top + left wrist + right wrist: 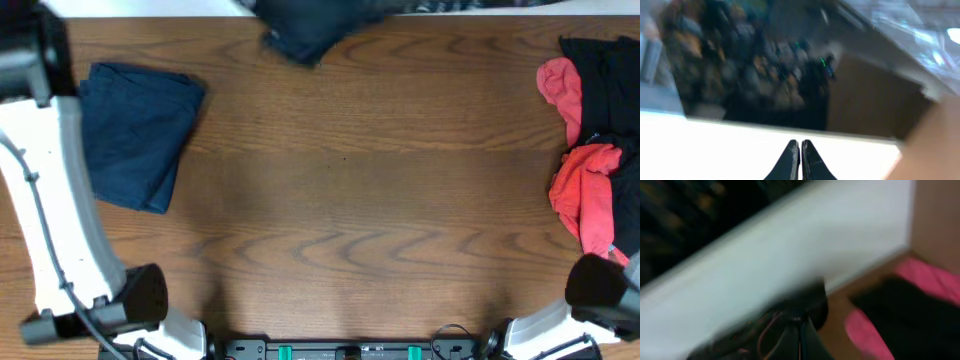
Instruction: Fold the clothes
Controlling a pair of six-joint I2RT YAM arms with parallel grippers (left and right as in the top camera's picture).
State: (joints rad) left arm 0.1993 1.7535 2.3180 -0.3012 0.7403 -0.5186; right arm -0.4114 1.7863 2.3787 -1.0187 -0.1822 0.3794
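Two lots: we read the folded navy garment (135, 130) at 9 o'clock as done, red-and-black pile (600, 150) at 3 as queued. Left gripper (800, 146), right gripper (801, 332): both pinched together, the left empty, the right holding a dark garment.

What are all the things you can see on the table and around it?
folded garment: one, navy blue, left side of the table
dark garment: one, blue-black, blurred, far edge of the table, near the middle
clothes pile: one heap, red-pink and black pieces, right edge
table: one, brown wood
left arm: one, white, over the left side
right arm: one, white and black, near right corner
left gripper: one, black, fingers together
right gripper: one, black, blurred, fingers look together
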